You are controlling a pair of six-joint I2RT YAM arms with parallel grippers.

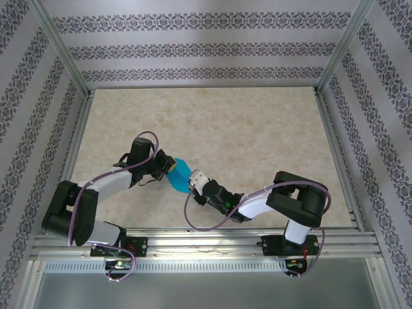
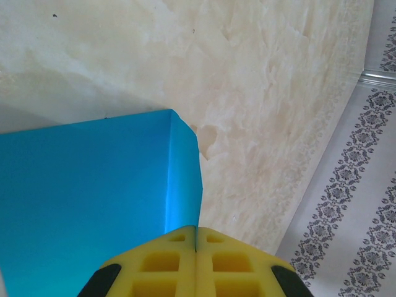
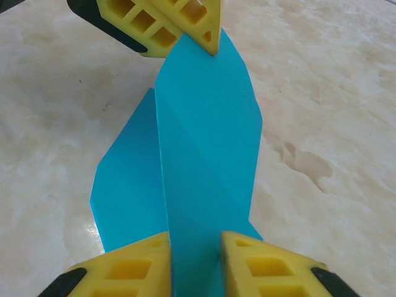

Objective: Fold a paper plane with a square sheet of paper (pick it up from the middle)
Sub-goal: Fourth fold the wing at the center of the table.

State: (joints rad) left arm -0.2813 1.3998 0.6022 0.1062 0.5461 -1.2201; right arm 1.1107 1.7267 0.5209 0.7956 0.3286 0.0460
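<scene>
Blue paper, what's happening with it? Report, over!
Left tool shut on the folded teal-blue paper sheet, far end. Right tool straddles its near end, grip unclear. Nothing in the way.

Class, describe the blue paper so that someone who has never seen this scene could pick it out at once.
On the pale marble-patterned table, look near the front edge where the two robot arms meet. Between the left fingers and the right fingers sits a folded sheet of paper, the one bright blue thing among beige, black and yellow.
</scene>
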